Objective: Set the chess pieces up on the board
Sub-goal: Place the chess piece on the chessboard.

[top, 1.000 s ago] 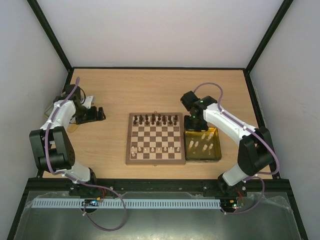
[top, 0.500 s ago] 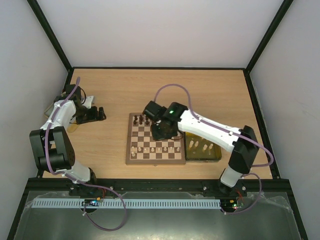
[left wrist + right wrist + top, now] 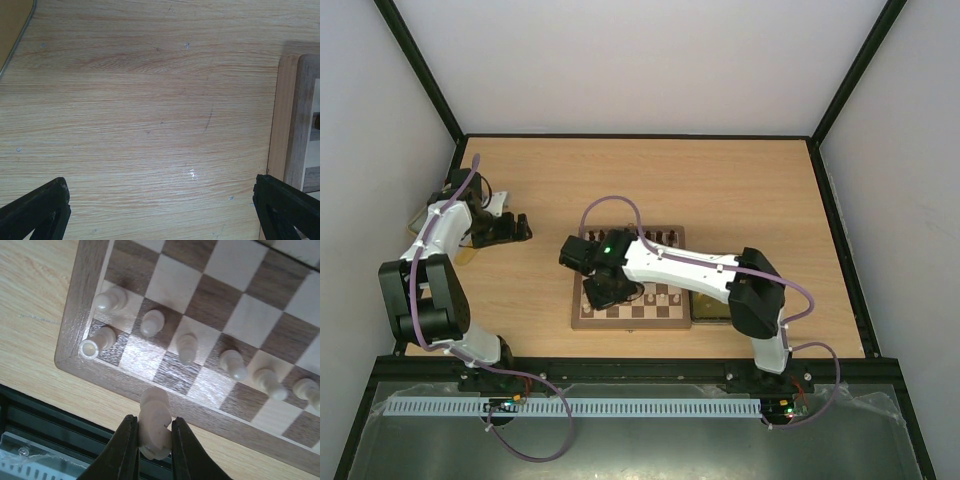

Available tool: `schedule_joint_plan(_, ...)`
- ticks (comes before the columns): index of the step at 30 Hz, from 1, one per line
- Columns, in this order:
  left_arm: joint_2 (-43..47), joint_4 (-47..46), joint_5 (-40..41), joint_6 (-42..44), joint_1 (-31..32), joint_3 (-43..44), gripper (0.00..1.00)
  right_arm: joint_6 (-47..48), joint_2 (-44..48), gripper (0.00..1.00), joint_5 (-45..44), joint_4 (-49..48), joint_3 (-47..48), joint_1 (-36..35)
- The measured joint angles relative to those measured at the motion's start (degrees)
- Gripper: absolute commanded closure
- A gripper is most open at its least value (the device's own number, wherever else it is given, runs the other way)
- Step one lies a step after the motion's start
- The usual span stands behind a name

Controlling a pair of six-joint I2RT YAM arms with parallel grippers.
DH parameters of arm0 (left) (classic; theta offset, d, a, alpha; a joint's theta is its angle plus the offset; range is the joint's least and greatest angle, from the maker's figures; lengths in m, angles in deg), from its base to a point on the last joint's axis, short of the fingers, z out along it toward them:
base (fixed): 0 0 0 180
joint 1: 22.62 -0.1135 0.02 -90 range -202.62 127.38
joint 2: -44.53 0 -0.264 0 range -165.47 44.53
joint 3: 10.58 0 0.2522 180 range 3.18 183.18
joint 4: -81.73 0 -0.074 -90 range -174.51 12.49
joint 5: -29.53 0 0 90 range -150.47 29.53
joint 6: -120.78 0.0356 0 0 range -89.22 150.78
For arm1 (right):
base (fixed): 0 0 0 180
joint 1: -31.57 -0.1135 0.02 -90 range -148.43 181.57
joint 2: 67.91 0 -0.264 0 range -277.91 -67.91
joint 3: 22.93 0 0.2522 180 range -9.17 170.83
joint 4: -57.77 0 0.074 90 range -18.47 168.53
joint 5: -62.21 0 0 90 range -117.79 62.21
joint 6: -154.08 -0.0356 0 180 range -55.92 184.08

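Gripping one cream piece (image 3: 154,425), right jaws clenched, over the board (image 3: 82,305) border. Vacant back-rank squares just ahead, probably its destination; cream pawns (image 3: 187,347) beyond. Left jaws released, idle above counter (image 3: 150,125).

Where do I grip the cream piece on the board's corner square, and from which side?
Come straight down, probably, pinching the corner piece below its flat round top: one finger over the border, one over the empty square beside it. A pawn crowds the remaining side.
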Motion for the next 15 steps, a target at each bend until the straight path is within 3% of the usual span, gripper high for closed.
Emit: schedule_joint_plan(15, 1.51, -0.11, 0.13, 0.0, 0.04, 0.0, 0.01, 1.9, -4.72, 0.86, 0.98, -1.44, 0.66, -0.63)
